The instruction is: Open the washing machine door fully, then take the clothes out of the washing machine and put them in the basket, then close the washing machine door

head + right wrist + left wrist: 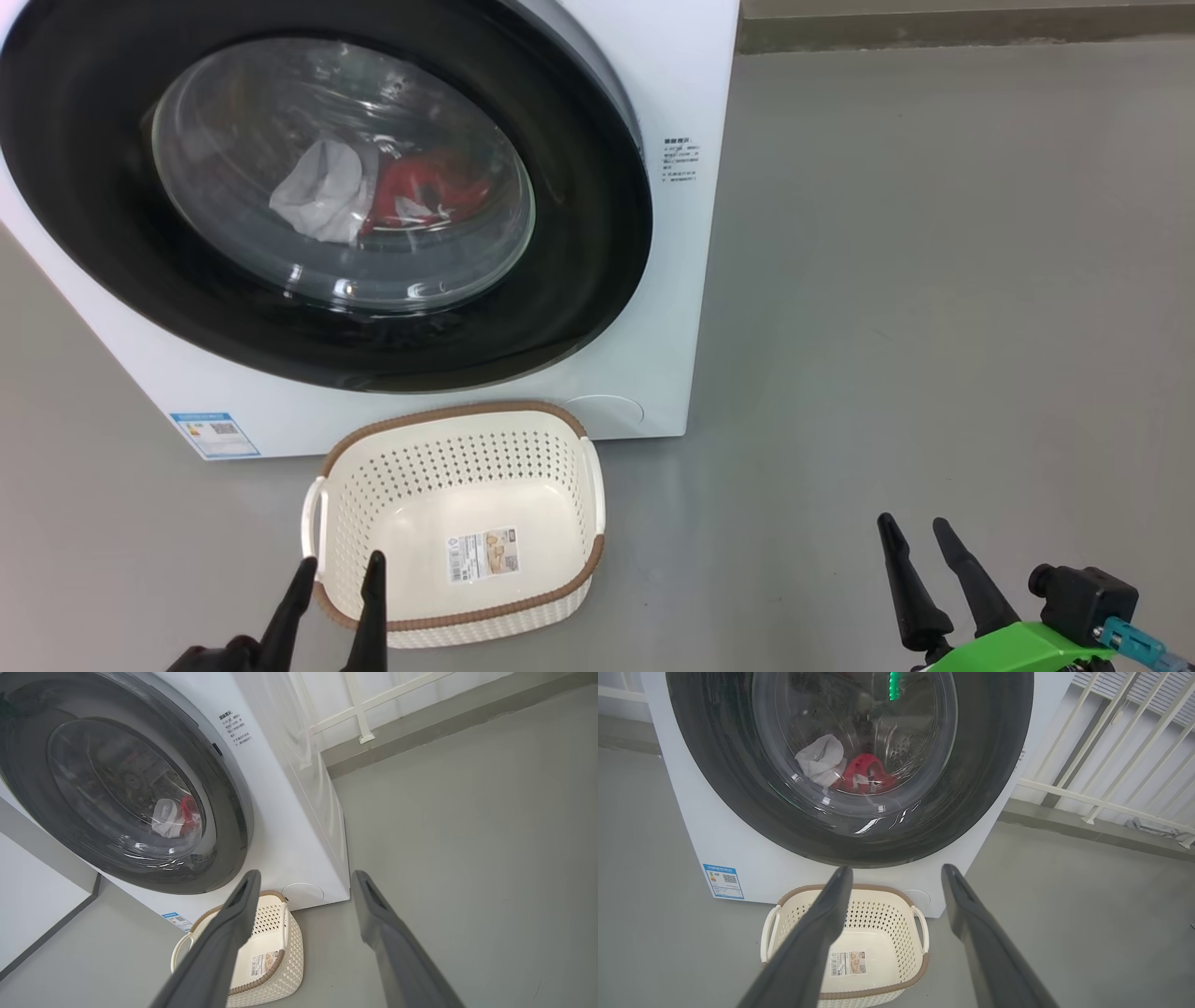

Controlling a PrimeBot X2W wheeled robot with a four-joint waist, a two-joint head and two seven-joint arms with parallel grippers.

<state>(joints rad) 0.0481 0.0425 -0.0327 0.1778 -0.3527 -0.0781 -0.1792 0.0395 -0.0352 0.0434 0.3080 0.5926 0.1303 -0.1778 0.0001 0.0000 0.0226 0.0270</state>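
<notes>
You see clothes [420, 191] inside the closed washing machine [677, 84], a label [483, 553] in the basket [448, 413]; left gripper [342, 558], right gripper [910, 521] spread, empty

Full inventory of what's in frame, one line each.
washing machine: 1, white, on floor
washing machine door: 1, black rim, clear glass, appears shut
clothes: red garment plus white piece, inside drum behind glass
basket: 1, cream, brown rim, on floor before machine
paper label: 1, white, on basket bottom
blue label: 1, machine's lower front corner
railing: 1, white, beside machine
floor: grey
left gripper: 1, dark, open, by basket's near rim
right gripper: 1, dark, open, above bare floor
</notes>
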